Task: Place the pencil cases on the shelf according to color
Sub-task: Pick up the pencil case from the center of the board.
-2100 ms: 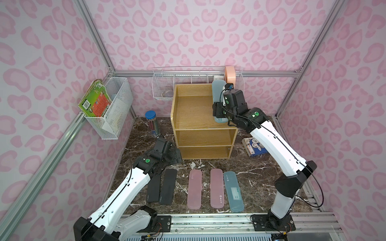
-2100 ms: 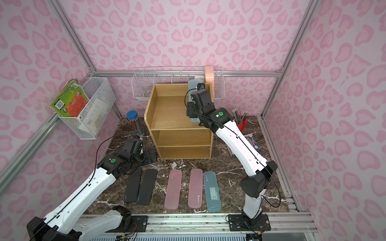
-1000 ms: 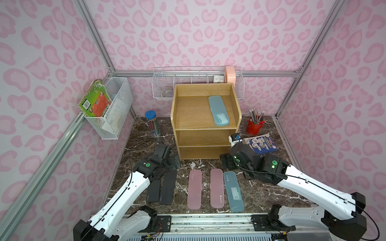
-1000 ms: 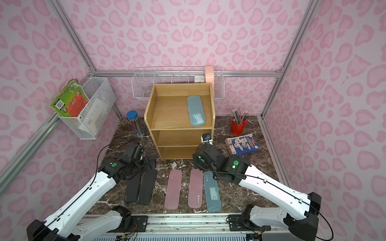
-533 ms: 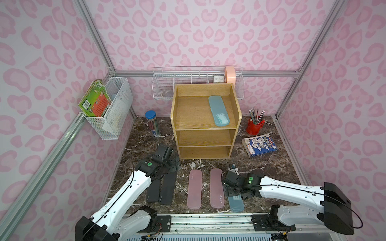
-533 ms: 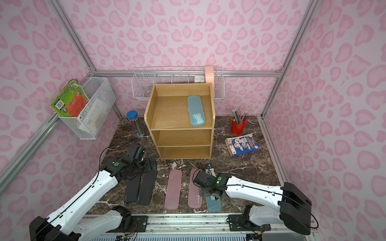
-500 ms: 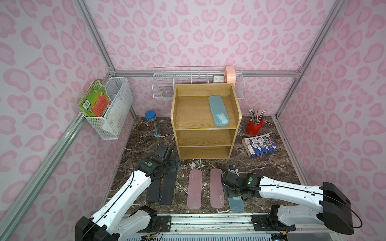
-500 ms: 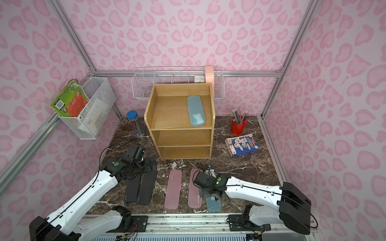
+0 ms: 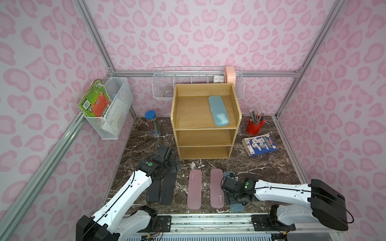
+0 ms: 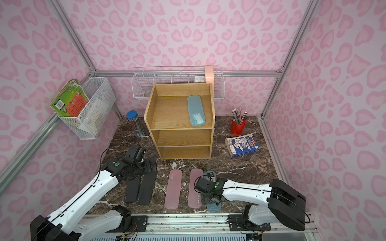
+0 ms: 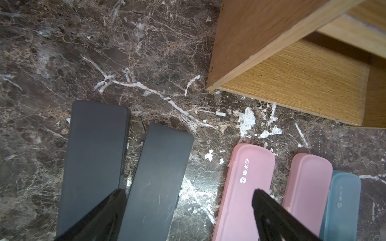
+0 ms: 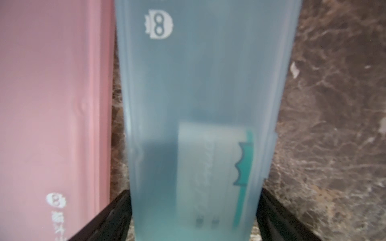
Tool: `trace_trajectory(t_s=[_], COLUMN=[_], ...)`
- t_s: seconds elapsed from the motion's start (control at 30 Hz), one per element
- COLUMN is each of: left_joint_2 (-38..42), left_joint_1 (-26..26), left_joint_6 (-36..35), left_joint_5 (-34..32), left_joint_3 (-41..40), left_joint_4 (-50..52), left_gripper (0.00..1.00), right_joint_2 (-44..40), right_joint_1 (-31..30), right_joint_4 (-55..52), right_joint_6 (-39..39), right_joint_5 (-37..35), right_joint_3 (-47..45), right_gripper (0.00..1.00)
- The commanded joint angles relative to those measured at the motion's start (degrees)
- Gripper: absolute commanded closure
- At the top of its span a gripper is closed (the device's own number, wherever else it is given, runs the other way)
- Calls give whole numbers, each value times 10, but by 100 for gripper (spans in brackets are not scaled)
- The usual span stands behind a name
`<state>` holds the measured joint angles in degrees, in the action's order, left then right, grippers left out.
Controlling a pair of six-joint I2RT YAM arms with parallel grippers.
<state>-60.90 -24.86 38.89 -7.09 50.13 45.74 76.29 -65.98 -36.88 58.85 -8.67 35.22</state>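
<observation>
Translucent light blue pencil case [image 12: 198,83] lies on the marble table [image 12: 334,104], pink pencil case [image 12: 52,94] just beside it. The right fingers [image 12: 112,217] flank its edges; through the blur I cannot tell whether they grip. In both top views the right arm [image 9: 277,188] hides its middle. Left fingers [image 11: 104,215] spread empty above black pencil cases [image 11: 94,156].

In front of the shelf [image 9: 205,127], the right gripper [image 9: 233,200] covers all but the two ends of the blue case [image 9: 236,208] in both top views, its blurred wrist view leaves unclear whether the fingers [image 12: 117,215] clamp that case, and the left gripper [image 9: 172,167] hides the shelf-side ends of the black cases [image 9: 167,191].
</observation>
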Motion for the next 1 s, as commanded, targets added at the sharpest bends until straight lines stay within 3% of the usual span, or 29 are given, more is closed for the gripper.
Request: trace_trajectory(t_s=[0.0,0.27,0.5,0.67,0.97], left_joint_2=[-5,-13,-8,-17,-19], left_joint_1=[0,0,0,1,8], left_joint_6=[2,-1,3,-3,-9], left_joint_5=[6,1,-13,-29,-41], left_joint_3=[1,7,18,42,70], left_joint_4=[-3,-6,-7,7,16], left_gripper=[1,1,1,1,1], right_joint_2=[12,-24,-125,-160,-42], right_joint_1=[0,-18,-37,-84,-124], right_joint_4=[39,17,-109,-96,-119], right_joint_6=[9,48,59,13,-100], right_joint_5=[2,-46,-115,-138,-185], right_joint_3=[-14,-16,75,141,357], right_gripper=[11,33,38,39,40])
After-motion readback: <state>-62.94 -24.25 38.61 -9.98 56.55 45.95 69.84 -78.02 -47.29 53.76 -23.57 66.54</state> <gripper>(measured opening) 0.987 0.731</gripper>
